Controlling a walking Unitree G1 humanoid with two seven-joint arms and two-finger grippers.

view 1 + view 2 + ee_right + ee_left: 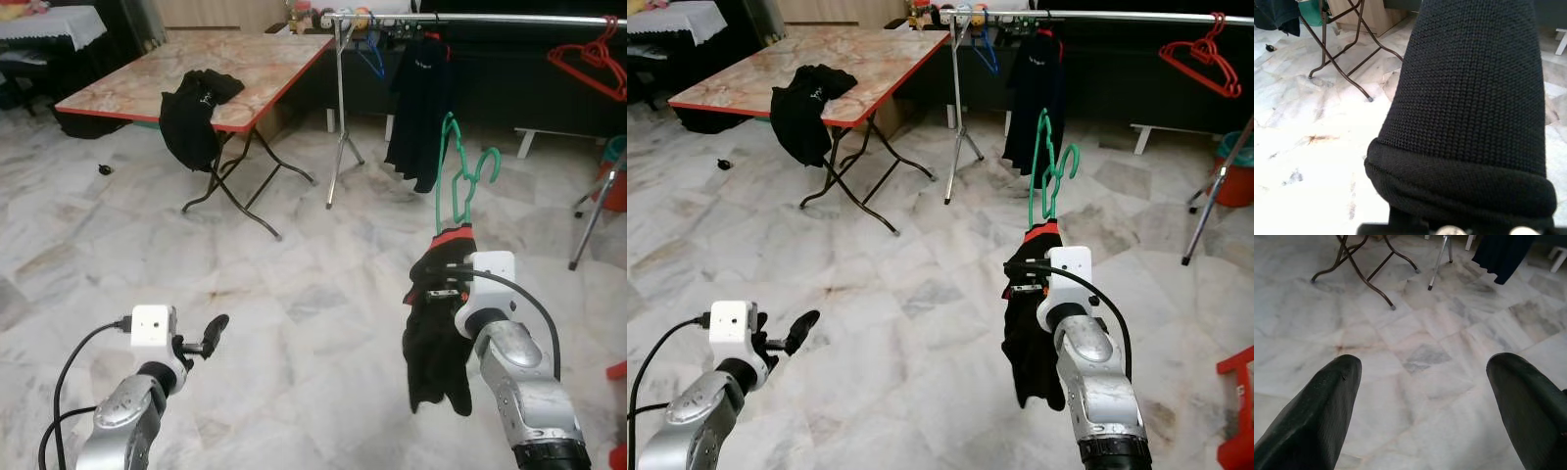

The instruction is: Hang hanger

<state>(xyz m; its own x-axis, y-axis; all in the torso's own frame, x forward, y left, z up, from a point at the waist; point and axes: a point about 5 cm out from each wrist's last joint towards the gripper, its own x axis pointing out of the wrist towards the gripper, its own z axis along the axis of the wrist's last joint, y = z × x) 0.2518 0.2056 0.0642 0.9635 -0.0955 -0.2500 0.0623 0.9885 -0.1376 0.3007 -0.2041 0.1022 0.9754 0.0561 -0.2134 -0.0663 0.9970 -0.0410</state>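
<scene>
A green hanger (460, 181) stands upright above my right gripper (441, 284), its hook toward the rail. A black garment (436, 338) with a red collar hangs from it and drapes over the gripper, hiding the fingers; this black knit cloth (1474, 98) lies close in the right wrist view. The gripper is shut on the hanger, raised at the right. The silver clothes rail (490, 20) runs across the far top right, well beyond the hanger. My left gripper (211, 333) is low on the left, open with nothing between its fingers (1317, 416).
On the rail hang a black shirt (419, 108), a blue hanger (372, 54) and a red hanger (588, 59). A folding table (147, 78) at the far left carries another black garment (194, 113). Rack legs (341, 147) stand on the marble floor.
</scene>
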